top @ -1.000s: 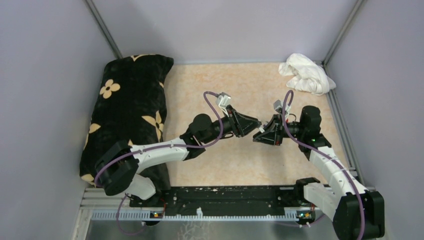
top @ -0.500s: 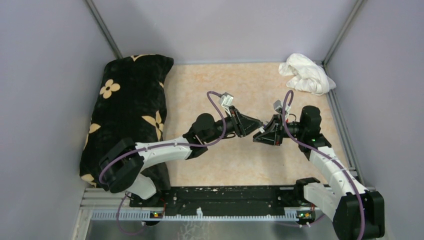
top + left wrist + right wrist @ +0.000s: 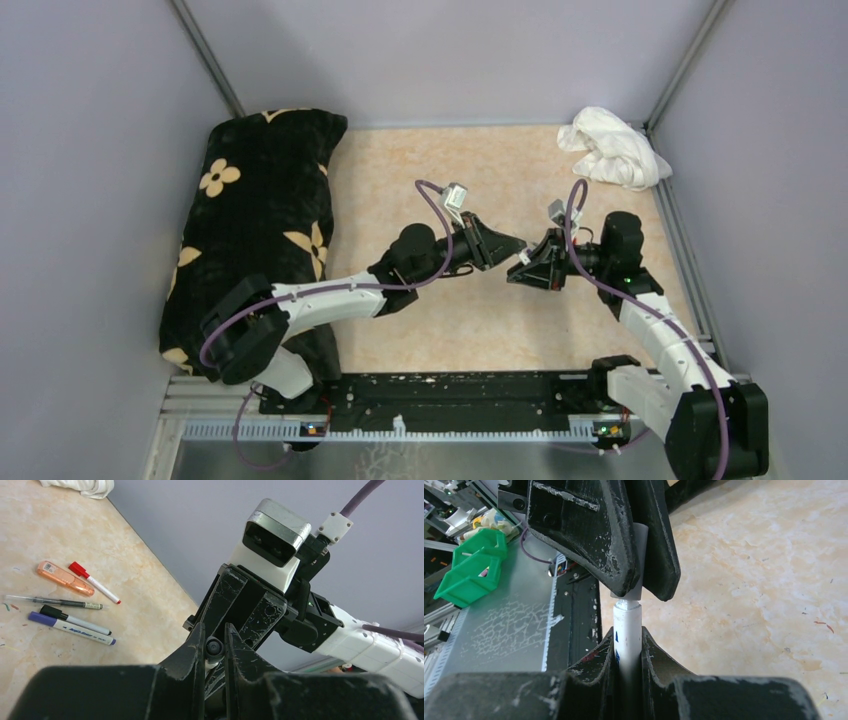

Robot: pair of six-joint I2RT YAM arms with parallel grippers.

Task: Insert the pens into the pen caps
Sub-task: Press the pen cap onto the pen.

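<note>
Where the two arms meet above the middle of the table (image 3: 480,330), the left gripper (image 3: 214,639) has its scuffed black fingers pinched tight on a short, matte grey cap (image 3: 638,555), a plain plastic tube. Facing it, the right gripper (image 3: 628,641) is clamped just as closely around a white pen (image 3: 627,622), a smooth round barrel with small blue marks too blurred to read. The pen's narrow tip sits right at the cap's mouth, the two in line; how far in it is cannot be told.

The other pens lie loose on the right side of the table: a stubby translucent orange highlighter (image 3: 64,577) with an unreadable label, a red-capped pen (image 3: 94,582) with a thin white barrel just beside it, a slender clear pen (image 3: 52,601) with a dark core, a black-capped marker (image 3: 74,620), and just beside that a blue-capped marker (image 3: 70,629) whose print is too small to read. The tabletop is hard, marbled in peach and cream. A crumpled white cloth (image 3: 612,148) fills the far right corner, and a plush black pillow (image 3: 260,220) with cream flowers runs along the left side
</note>
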